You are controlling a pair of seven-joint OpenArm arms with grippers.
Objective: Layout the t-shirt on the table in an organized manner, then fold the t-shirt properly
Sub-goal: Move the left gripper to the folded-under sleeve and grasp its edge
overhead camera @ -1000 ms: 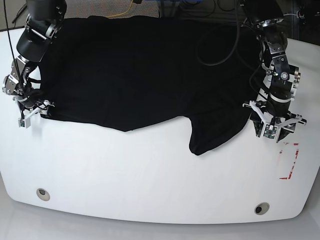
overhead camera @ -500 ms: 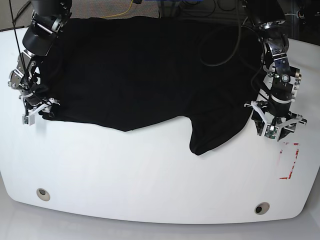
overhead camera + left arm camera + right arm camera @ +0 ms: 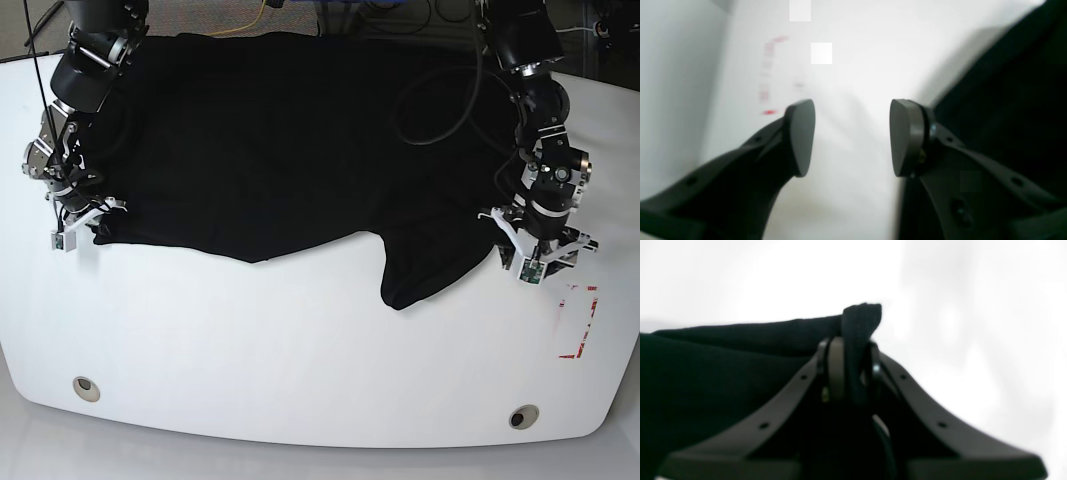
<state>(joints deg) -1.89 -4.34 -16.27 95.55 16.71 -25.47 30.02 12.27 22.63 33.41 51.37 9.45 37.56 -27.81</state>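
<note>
- Two arms: right gripper [image 3: 853, 370] at left of base view, fingers clamped on a pinch of t-shirt [image 3: 280, 140] hem.
- left gripper [image 3: 851, 136] at right, fingers apart, empty, beside the cloth edge.
- Shirt spread across upper table [image 3: 300, 350]; lower-right part bunched.
- Best: left grabs its corner too, then both pull evenly.

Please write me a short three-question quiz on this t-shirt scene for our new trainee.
1. True or false: the right gripper has its jaws shut on a pinched fold of the t-shirt.
2. What lies between the jaws of the left gripper? A) black fabric B) bare table C) a cable
3. In the base view, near which gripper is the red outline mark on the table?

Key:
1. True; the right wrist view shows black cloth clamped between them.
2. B; the jaws stand apart over white surface, with the shirt's edge just beside one of them.
3. The left gripper, on that view's right.
</note>
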